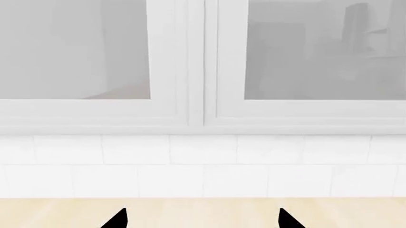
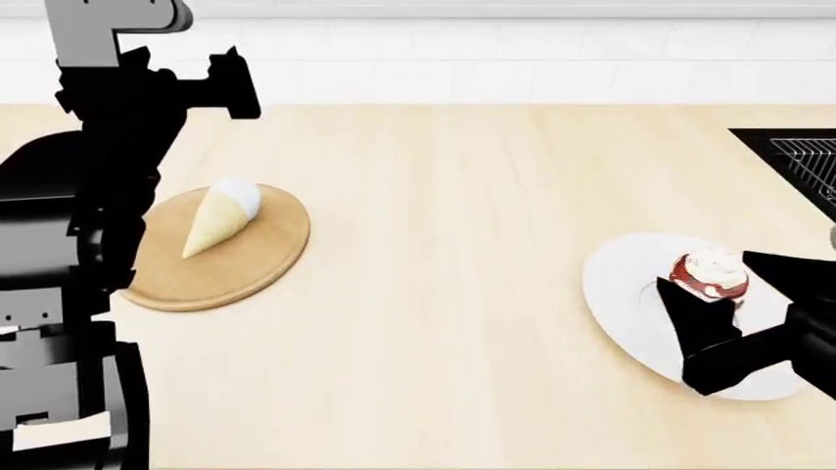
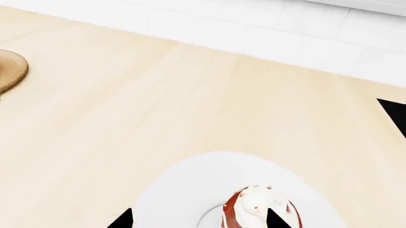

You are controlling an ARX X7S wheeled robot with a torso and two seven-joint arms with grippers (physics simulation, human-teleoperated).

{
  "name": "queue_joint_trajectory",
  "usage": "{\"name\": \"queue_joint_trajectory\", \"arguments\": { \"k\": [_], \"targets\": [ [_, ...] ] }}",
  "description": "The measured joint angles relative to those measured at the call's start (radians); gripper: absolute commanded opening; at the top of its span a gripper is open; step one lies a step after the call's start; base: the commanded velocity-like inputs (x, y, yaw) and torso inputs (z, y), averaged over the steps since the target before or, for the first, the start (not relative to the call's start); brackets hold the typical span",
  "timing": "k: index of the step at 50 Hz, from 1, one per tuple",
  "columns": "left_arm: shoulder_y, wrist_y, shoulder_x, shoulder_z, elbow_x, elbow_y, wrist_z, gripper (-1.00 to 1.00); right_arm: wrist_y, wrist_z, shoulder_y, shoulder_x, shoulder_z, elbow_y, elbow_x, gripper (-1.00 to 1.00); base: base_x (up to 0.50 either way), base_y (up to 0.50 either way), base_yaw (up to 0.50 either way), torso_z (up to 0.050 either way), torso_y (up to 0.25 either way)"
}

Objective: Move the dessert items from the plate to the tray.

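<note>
A red-brown-wrapped cupcake with white frosting stands on the white plate at the right. My right gripper is open around it, with a black finger on each side. In the right wrist view the cupcake sits close to one fingertip, and I cannot tell whether they touch. The pale yellow ice-cream cone lies on a round tan wooden disc at the left. My left gripper hangs raised near the back wall, open and empty. The tray is this wooden disc at the left.
A white tiled wall and a window frame run along the back of the light wooden counter. A dark grated fixture is set into the counter at the far right. The disc's edge shows in the right wrist view.
</note>
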Motion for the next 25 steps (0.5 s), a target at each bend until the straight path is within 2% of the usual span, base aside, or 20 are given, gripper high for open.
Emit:
{"name": "queue_joint_trajectory", "arguments": {
  "k": [15,25],
  "targets": [
    [0.003,-0.009,-0.001,0.004,-0.006,0.011,-0.004,1.00,-0.037,-0.050,-0.033,0.023,0.006,0.001,-0.078,1.00,0.00,0.00,0.00,0.000,0.000],
    [0.000,-0.007,-0.001,0.007,-0.010,0.007,-0.006,1.00,-0.074,-0.096,-0.037,0.030,-0.041,0.018,-0.158,1.00,0.00,0.00,0.00,0.000,0.000]
  ]
}}
